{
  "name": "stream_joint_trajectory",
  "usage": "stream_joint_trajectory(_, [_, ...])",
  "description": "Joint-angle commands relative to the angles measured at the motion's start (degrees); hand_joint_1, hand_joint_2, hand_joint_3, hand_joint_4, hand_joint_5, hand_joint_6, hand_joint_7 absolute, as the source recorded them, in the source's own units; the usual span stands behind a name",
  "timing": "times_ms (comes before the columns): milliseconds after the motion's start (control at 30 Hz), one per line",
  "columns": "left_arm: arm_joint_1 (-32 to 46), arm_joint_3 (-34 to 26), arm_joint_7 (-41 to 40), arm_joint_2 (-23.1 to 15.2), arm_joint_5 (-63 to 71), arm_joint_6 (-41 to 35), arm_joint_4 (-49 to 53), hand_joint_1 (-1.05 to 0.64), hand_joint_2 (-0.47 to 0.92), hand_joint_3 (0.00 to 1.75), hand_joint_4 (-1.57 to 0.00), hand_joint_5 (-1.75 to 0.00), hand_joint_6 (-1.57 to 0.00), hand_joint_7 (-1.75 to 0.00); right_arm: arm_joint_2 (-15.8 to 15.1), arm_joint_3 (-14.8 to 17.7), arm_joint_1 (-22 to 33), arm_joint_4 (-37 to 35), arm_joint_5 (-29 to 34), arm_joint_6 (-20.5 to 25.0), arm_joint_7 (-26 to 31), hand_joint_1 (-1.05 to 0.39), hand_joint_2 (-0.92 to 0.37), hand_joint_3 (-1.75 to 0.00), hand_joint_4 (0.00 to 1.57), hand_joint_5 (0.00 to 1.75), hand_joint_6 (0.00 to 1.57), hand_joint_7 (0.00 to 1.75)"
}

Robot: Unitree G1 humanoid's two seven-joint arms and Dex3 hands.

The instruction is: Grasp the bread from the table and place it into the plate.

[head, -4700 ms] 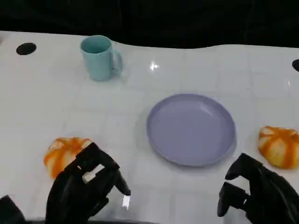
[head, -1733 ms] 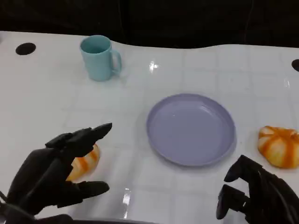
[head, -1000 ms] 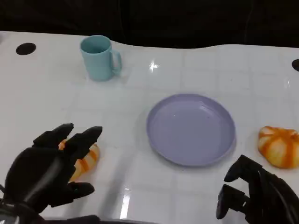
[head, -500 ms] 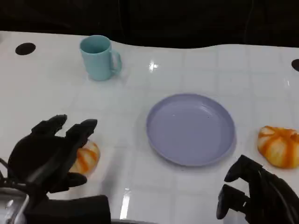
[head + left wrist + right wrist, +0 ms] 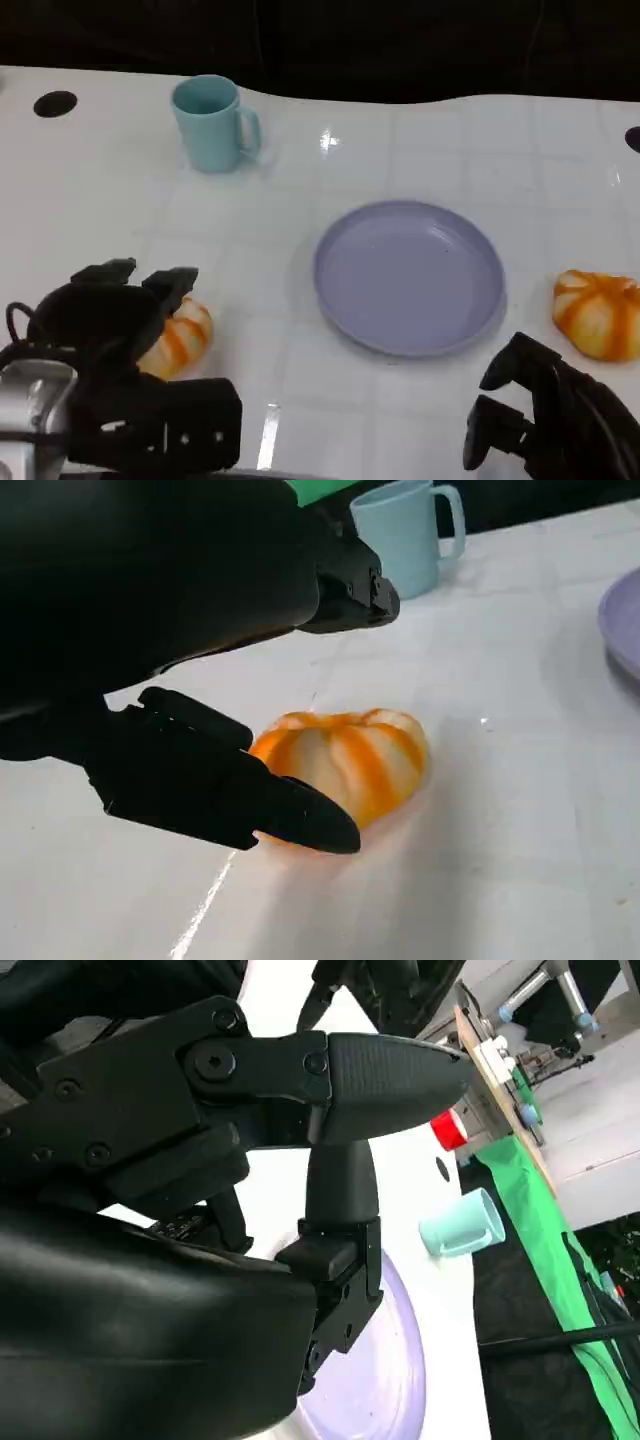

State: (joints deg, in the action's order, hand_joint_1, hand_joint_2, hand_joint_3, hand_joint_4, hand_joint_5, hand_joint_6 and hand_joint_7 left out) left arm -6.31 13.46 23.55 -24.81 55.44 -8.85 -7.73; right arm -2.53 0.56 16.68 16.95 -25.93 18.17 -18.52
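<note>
The orange-striped bread point(image 5: 180, 335) lies on the white worktop point(image 5: 420, 150), well to the left of the lavender plate point(image 5: 408, 276). The left robot hand point(image 5: 105, 325) sits over it, fingers point(image 5: 215, 780) spread to either side, one fingertip touching the crust, not clamped on it. A second bread point(image 5: 600, 313) rests to the right of the plate. The right robot hand point(image 5: 545, 415) hangs low with fingers curled in, holding nothing. A teal mug point(image 5: 212, 123) stands at the far left.

L hand down on bread
I've dropped my left hand point(image 5: 110, 320) over the bread point(image 5: 178, 335), fingers now spread wide round it, w/ thumb alongside.
</note>
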Motion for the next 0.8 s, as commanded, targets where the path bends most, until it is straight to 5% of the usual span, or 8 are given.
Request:
stream_joint_trajectory(33, [-3.46, 1.16, 1.44, -1.42, -0.69, -1.00, 4.09, -0.50, 0.85, 0.00, -0.02, -0.01, -0.12, -0.01, -0.31, 0.22, 0.17, 0.40, 0.30, -0.87, 0.10, -0.51, -0.92, -0.52, 0.74, 1.75, 0.46, 1.75])
stream_joint_trajectory(800, [-15.35, 6.77, -0.70, -1.19, -7.13, 0.34, 25.07, -0.53, 0.86, 0.00, -0.02, -0.01, -0.11, 0.00, -0.39, -0.10, 0.59, 0.95, 0.37, -0.74, 0.65, -0.50, -0.92, -0.55, 0.73, 1.75, 0.45, 1.75])
